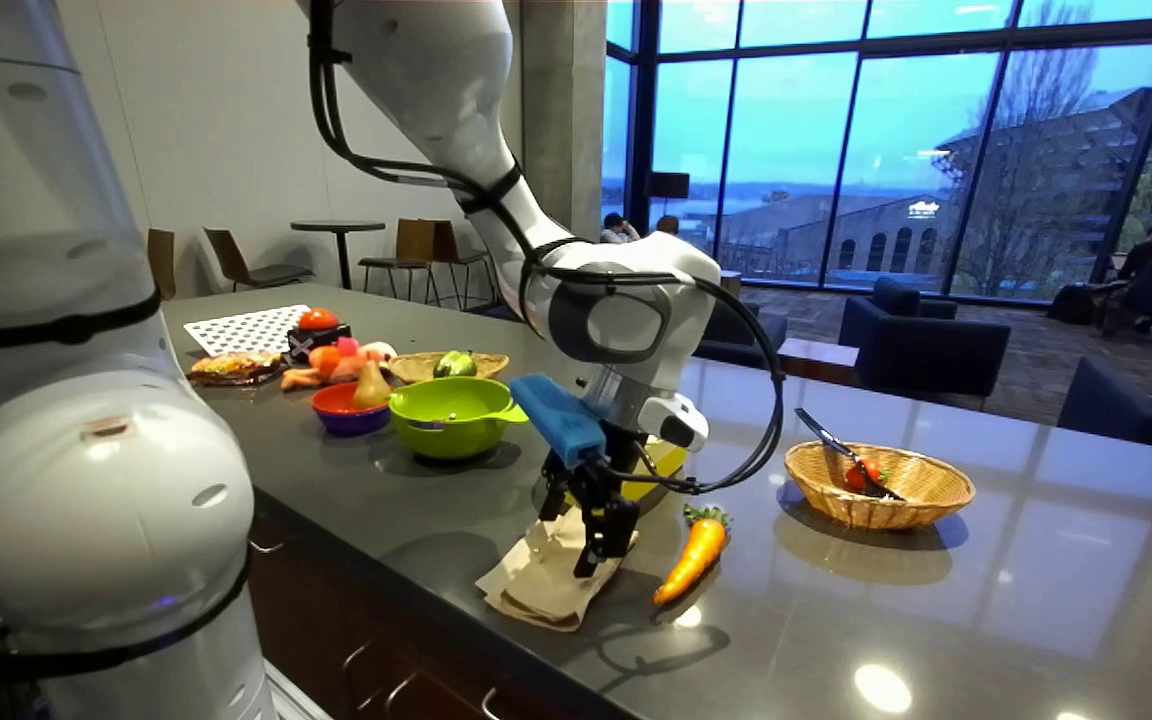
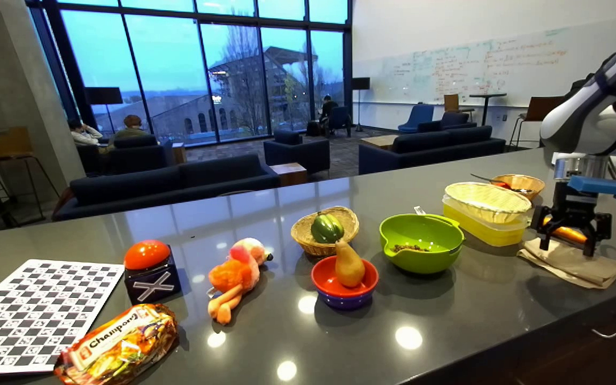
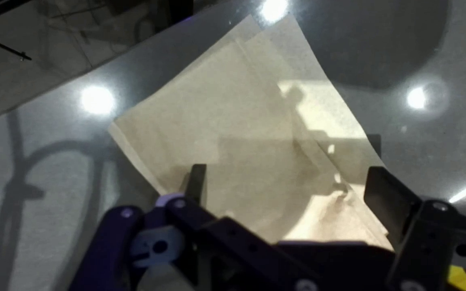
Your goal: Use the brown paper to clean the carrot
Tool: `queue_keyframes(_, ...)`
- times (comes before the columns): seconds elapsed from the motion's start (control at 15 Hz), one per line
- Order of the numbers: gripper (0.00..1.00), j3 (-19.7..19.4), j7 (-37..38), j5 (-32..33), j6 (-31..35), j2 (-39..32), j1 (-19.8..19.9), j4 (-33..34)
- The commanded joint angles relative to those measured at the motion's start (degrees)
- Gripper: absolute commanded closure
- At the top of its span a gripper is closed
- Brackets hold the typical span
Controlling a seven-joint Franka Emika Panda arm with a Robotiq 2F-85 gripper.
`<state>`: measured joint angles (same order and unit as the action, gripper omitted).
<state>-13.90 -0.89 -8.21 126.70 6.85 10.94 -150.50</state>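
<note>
My gripper [image 2: 567, 247] spread wide, empty, over folded brown paper napkin [image 3: 249, 125]; lying flat, layers might slip my pinch.

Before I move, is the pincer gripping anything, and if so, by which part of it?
Nothing is held: the pincer stands open over the folded brown paper napkin, and the carrot lies free beside that napkin.
</note>
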Motion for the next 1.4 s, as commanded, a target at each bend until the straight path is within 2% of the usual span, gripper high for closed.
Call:
queue_keyframes(0.0,0.00,-0.2,-1.8,0.3,1.6,-0.9,1.1,0.6)
queue_keyframes(0.47,0.00,-0.6,-4.7,0.8,4.2,-1.3,2.1,0.6)
queue_keyframes(1.0,0.00,-0.3,-3.2,6.0,3.1,1.0,2.5,1.2)
queue_keyframes(1.33,0.00,-0.4,-4.8,4.5,3.7,-0.2,2.1,1.7)
